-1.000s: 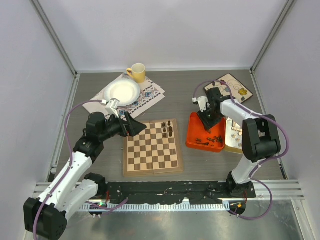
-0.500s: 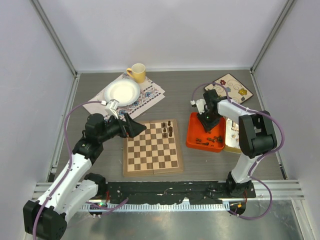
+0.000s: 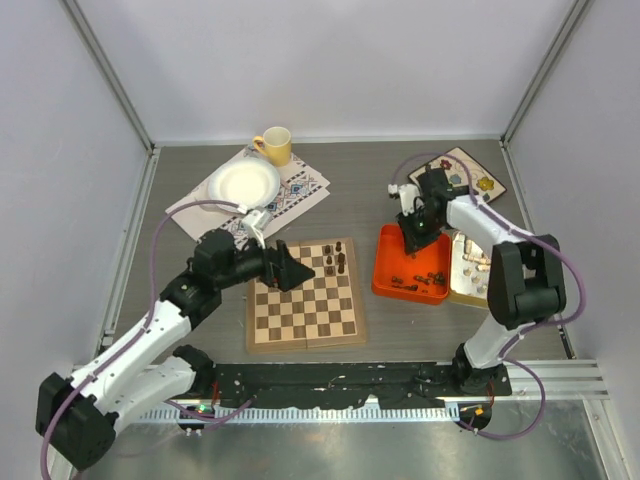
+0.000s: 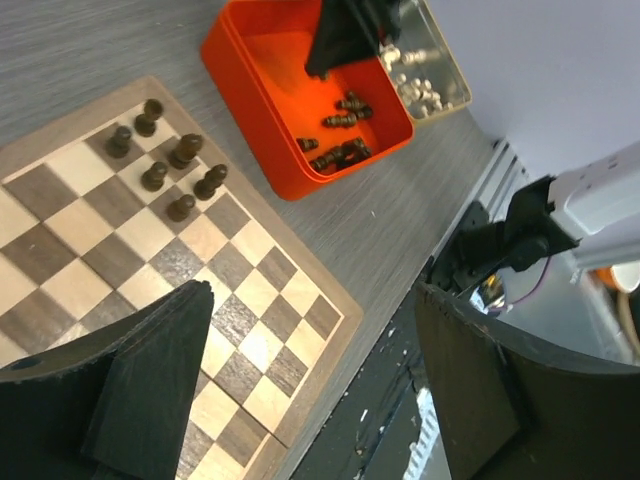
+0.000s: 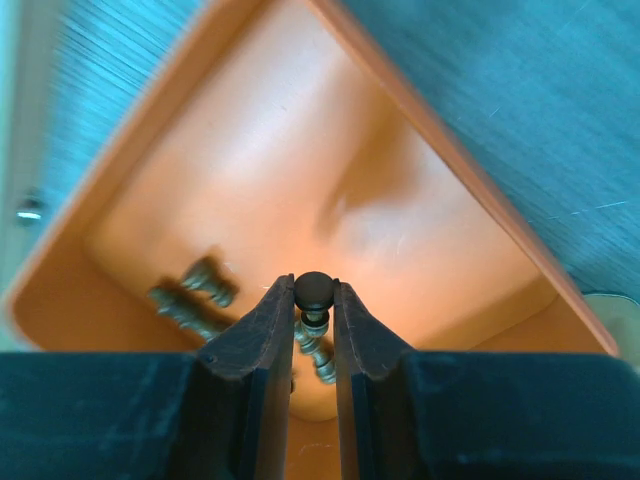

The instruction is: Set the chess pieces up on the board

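On my grey wood-grain table [image 3: 360, 190], walled by pale panels, the board [image 3: 305, 300] lies near centre with a few dark chess pieces [image 3: 335, 260] far right, my left claw [image 3: 288, 268] wide over its far-left corner, my right claw [image 5: 314, 296] pinching a dark piece [image 5: 313, 289] above the orange tray [image 3: 385, 268].

Robot lab test cell: plain white panel walls [image 3: 330, 70] w/ alu frame posts [image 3: 110, 75], grey bench [image 3: 360, 180], left arm [image 3: 150, 330] & right arm [image 3: 505, 250] mounted on a black base plate [image 3: 330, 378], purple cables [image 3: 156, 250] looping free.
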Controlling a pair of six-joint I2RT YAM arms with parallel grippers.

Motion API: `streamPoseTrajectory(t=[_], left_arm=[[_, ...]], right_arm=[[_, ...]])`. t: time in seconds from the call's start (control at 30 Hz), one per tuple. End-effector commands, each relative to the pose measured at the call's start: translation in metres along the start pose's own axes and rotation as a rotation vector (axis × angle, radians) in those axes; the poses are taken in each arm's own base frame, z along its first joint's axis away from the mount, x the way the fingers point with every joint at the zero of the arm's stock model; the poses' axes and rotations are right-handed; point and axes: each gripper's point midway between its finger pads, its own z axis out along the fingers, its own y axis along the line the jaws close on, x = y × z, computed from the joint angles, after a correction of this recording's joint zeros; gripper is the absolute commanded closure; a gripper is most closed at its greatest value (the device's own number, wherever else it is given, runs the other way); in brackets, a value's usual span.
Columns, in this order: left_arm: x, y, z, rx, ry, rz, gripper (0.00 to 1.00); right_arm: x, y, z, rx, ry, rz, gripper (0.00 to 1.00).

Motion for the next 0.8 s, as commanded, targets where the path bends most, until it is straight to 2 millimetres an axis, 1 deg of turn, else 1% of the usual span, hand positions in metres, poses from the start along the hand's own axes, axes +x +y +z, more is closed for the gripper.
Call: streamPoseTrajectory(t=[0.0,0.03,0.07,0.1,0.13,0.17,0.2,0.23,0.27,0.3,0.33,0.37,0.4,0.43,0.47,0.53,0.57,0.6,0.63,0.7,0.77], left_arm=[[-0.041,-0.032,0.021,0.031,-0.110,0.137,0.17],[-0.044,-0.041,0.033,0.052,-0.103,0.116,0.18],[-0.052,-0.040,0.039,0.017,-0.134,0.104,0.19],[-0.049,-0.049,0.047,0.032,-0.126,0.096,0.21],[-0.051,-0.050,0.059,0.027,-0.134,0.093,0.22],[-0.061,-0.058,0.066,0.027,-0.155,0.082,0.22],[-0.065,-0.059,0.073,0.005,-0.175,0.079,0.23],[-0.067,-0.067,0.080,0.017,-0.180,0.085,0.25],[-0.069,-0.068,0.095,0.003,-0.173,0.070,0.28],[-0.072,-0.067,0.102,-0.019,-0.182,0.067,0.30],[-0.070,-0.066,0.111,-0.031,-0.172,0.063,0.32],[-0.069,-0.062,0.125,-0.052,-0.163,0.059,0.33],[-0.067,-0.059,0.133,-0.067,-0.157,0.057,0.34],[-0.065,-0.058,0.140,-0.070,-0.150,0.054,0.34],[-0.063,-0.057,0.154,-0.074,-0.138,0.052,0.35],[-0.060,-0.063,0.165,-0.061,-0.126,0.059,0.35],[-0.052,-0.058,0.176,-0.070,-0.107,0.060,0.35],[-0.055,-0.066,0.180,-0.054,-0.110,0.068,0.35],[-0.056,-0.062,0.185,-0.084,-0.123,0.072,0.36],[-0.054,-0.063,0.196,-0.089,-0.120,0.077,0.36],[-0.054,-0.064,0.202,-0.087,-0.117,0.078,0.38]], right_arm=[[-0.061,0.013,-0.080,-0.132,-0.318,0.134,0.89],[-0.068,0.018,-0.094,-0.163,-0.373,0.160,0.89],[-0.076,0.024,-0.103,-0.217,-0.417,0.200,0.90],[-0.079,0.025,-0.110,-0.244,-0.443,0.245,0.89],[-0.082,0.031,-0.119,-0.282,-0.459,0.335,0.91],[-0.088,0.033,-0.124,-0.305,-0.480,0.372,0.91],[-0.091,0.036,-0.128,-0.336,-0.485,0.413,0.91],[-0.094,0.039,-0.131,-0.370,-0.477,0.508,0.91],[-0.096,0.042,-0.132,-0.394,-0.472,0.546,0.91],[-0.097,0.047,-0.133,-0.436,-0.460,0.587,0.91],[-0.098,0.051,-0.136,-0.475,-0.445,0.647,0.91],[-0.100,0.055,-0.136,-0.511,-0.434,0.674,0.92],[-0.100,0.061,-0.137,-0.557,-0.420,0.697,0.92],[-0.100,0.063,-0.137,-0.575,-0.414,0.718,0.92],[-0.102,0.064,-0.140,-0.592,-0.419,0.746,0.92],[-0.103,0.068,-0.141,-0.621,-0.420,0.764,0.92],[-0.103,0.069,-0.141,-0.634,-0.414,0.785,0.92],[-0.102,0.071,-0.141,-0.648,-0.408,0.792,0.92],[-0.103,0.073,-0.143,-0.666,-0.405,0.796,0.92],[-0.101,0.075,-0.141,-0.679,-0.392,0.808,0.92],[-0.100,0.075,-0.139,-0.683,-0.385,0.812,0.92]])
